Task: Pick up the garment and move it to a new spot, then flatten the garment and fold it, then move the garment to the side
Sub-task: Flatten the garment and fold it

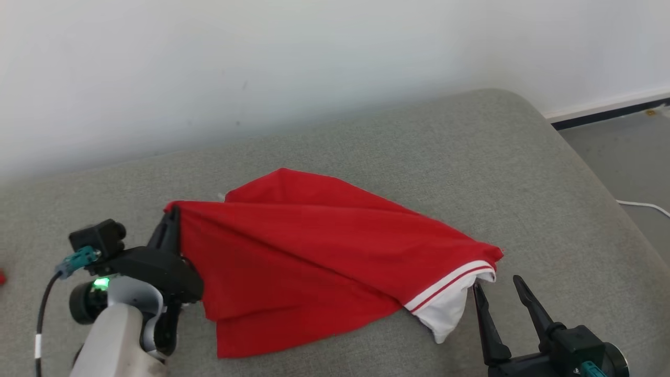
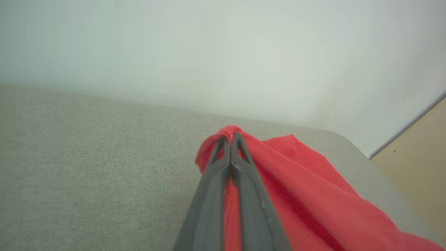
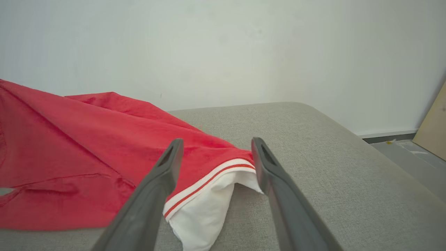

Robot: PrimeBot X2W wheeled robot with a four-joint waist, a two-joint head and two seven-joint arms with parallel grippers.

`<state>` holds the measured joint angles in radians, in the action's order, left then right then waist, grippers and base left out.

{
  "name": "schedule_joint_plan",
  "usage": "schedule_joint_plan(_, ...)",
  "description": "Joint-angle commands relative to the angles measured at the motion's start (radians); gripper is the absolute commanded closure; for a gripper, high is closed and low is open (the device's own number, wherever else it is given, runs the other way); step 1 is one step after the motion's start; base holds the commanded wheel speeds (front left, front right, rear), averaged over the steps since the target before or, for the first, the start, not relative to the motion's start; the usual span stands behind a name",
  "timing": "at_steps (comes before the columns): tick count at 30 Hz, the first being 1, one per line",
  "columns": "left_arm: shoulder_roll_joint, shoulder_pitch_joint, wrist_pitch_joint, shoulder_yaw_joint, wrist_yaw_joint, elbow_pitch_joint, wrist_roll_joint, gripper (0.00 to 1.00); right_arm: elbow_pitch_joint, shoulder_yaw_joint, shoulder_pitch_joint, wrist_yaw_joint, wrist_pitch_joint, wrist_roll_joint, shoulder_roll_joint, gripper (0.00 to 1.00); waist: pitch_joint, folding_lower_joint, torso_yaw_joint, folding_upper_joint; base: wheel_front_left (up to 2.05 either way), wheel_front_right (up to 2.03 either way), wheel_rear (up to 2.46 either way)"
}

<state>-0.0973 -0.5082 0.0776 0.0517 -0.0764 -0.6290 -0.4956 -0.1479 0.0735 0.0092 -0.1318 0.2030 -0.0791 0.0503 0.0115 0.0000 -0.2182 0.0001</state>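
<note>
Fingers of the left gripper (image 2: 230, 137) are pressed together on a bunched corner of the garment (image 1: 314, 251), red cloth pinched between the tips at the garment's left end. That corner is raised off the grey cushion (image 1: 419, 152); the rest lies spread and creased across it. A white band (image 1: 450, 306) with one red stripe forms the garment's right end. The right gripper (image 1: 497, 283) has its fingers spread wide and holds nothing. The white band lies between and just beyond them, and whether they touch it cannot be told.

Count: one garment, two grippers, two fingers on each.

A pale wall (image 1: 261, 63) rises behind the cushion. At far right, one white cable (image 1: 644, 205) lies on the floor (image 1: 623, 157).
</note>
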Motion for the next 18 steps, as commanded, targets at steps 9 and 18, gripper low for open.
schedule_joint_plan(9, -0.100, -0.048, 0.073, -0.016, 0.062, -0.018, 0.064, 1.00, 0.022, 0.027, -0.002, 0.002, -0.013, 0.006, 0.000, 0.00, 0.019, 0.0000, 0.012, -0.0001, 0.00, 0.00, 0.00)
schedule_joint_plan(18, -0.177, -0.132, 0.078, 0.007, 0.089, -0.068, 0.120, 1.00, 0.043, 0.057, -0.027, 0.002, -0.022, 0.009, 0.000, 0.00, 0.091, 0.0000, -0.016, -0.0001, 0.00, 0.00, 0.00)
